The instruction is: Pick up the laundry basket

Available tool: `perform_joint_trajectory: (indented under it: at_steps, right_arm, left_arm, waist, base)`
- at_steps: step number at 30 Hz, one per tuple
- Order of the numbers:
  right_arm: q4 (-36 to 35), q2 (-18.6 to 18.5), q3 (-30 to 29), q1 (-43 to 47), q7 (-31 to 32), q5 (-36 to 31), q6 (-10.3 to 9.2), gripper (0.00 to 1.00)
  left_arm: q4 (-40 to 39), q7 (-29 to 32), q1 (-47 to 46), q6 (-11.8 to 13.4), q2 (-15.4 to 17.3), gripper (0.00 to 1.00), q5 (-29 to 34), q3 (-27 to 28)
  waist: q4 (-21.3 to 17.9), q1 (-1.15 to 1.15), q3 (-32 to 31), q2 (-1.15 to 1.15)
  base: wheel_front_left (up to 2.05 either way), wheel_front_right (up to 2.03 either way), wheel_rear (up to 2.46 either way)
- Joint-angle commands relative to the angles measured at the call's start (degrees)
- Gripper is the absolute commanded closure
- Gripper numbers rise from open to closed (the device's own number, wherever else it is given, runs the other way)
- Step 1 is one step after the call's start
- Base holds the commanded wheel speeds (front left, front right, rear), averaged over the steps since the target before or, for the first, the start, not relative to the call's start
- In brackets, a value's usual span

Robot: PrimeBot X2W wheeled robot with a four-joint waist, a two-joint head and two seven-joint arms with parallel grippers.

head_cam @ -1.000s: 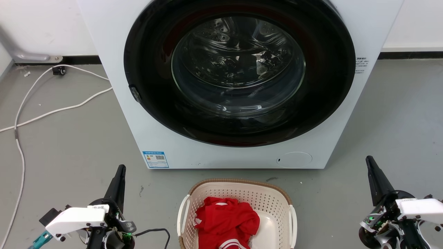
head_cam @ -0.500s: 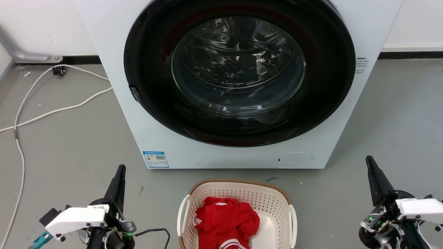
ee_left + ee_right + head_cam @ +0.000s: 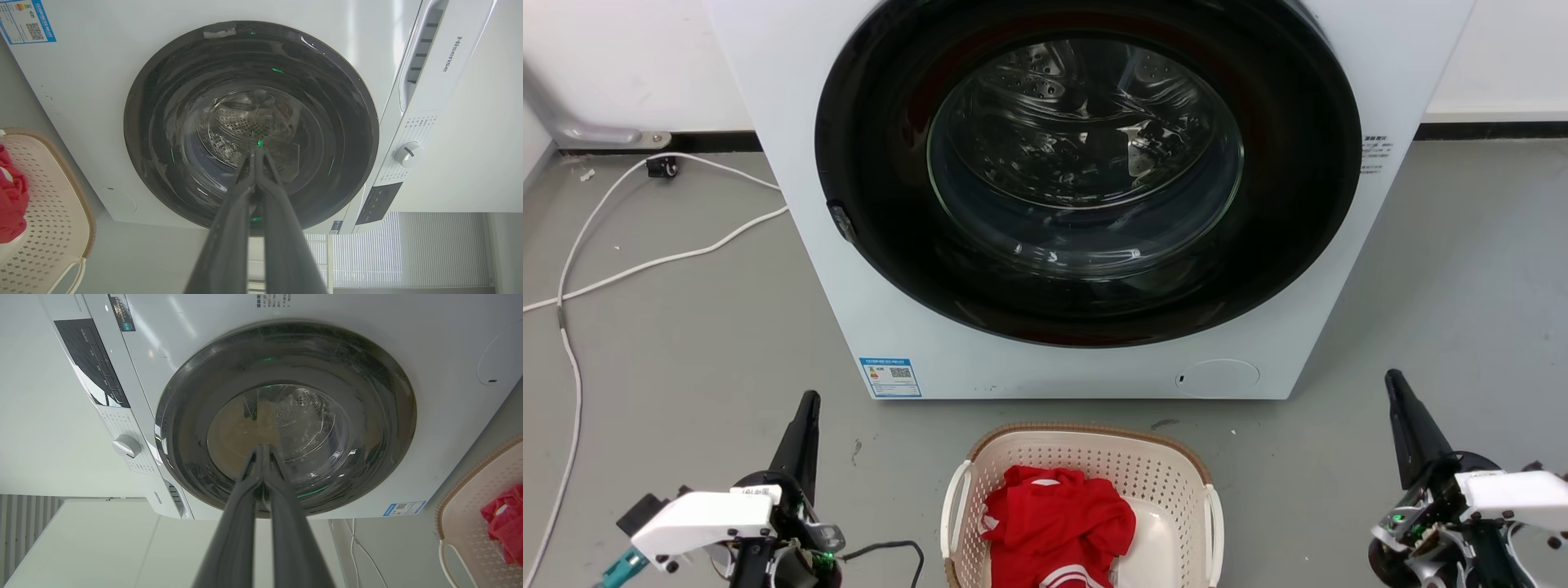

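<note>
One laundry basket (image 3: 1152, 467) sits on the grey floor (image 3: 686, 351) at the bottom middle of the head view, close in front of the washing machine (image 3: 849, 318) but not touching it. Its near end is cut off by the frame edge. A red garment (image 3: 1058, 523) lies crumpled inside. The left handle (image 3: 953, 506) and the right handle (image 3: 1215, 523) stand out white on its two long sides, and both are free.

You are, by my reading, at the very start: nothing has been reached for, and the basket has not been lifted. The next move calls for you to spread each pair of fingers, bring both arms inward and down, and take one handle per side. Raise both sides evenly, or the basket will likely tip and spill the garment.

Your left gripper (image 3: 810, 398) hangs at the lower left, well apart from the basket. Its long dark fingers point up the view toward the machine, pinched together at the tips and holding nothing. Your right gripper (image 3: 1393, 376) mirrors it at the lower right, also pressed closed and empty, also well apart from the basket. Each wrist view looks along its closed fingers at the machine's round door (image 3: 253, 122), with the basket off at the side edge. White cable (image 3: 645, 263) trails across the floor on your far left, clear of your path.
</note>
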Motion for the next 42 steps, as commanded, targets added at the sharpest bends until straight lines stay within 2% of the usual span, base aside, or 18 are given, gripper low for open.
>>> perform_joint_trajectory:
  at_steps: [1, 14, 27, 36, 42]
  right_arm:
    - [0.16, 0.01, 0.03, 0.12, 0.0, 0.03, 0.01, 0.0]
    - [0.56, 0.18, 0.85, 2.58, -2.86, -2.22, -0.01, 0.0]
    - [1.26, 0.17, -1.47, 2.02, -5.96, -11.86, -0.01, 0.0]
    - [-4.14, 0.16, -1.57, 1.96, -8.04, -26.52, 0.0, 0.0]
    - [-7.93, 0.16, -0.75, 2.07, -9.31, -37.2, 0.0, 0.0]
  left_arm:
    - [0.19, -0.03, 0.11, 0.02, -0.02, 0.0, -0.01, -0.04]
    - [1.5, -2.95, 2.48, 0.06, -0.21, 0.0, 1.59, -0.15]
    - [3.06, -6.02, 2.7, 0.03, -0.17, 0.0, 4.75, 2.04]
    - [3.68, -8.09, 1.84, 0.04, -0.13, 0.0, 11.21, 6.46]
    - [-1.31, -9.36, 2.36, 0.33, -0.11, 0.0, 19.84, 7.88]
  waist:
    - [0.0, 0.0, 0.0, 0.0]
    - [-0.01, 0.0, 0.04, 0.0]
    - [0.03, 0.0, 0.05, 0.0]
    - [0.06, 0.0, 0.09, 0.0]
    - [0.11, 0.0, 0.2, 0.0]
  base:
    - [0.0, 0.0, 0.0]
    - [0.0, 0.0, 0.0]
    - [0.0, 0.0, 0.0]
    - [0.0, 0.0, 0.0]
    - [0.0, 0.0, 0.0]
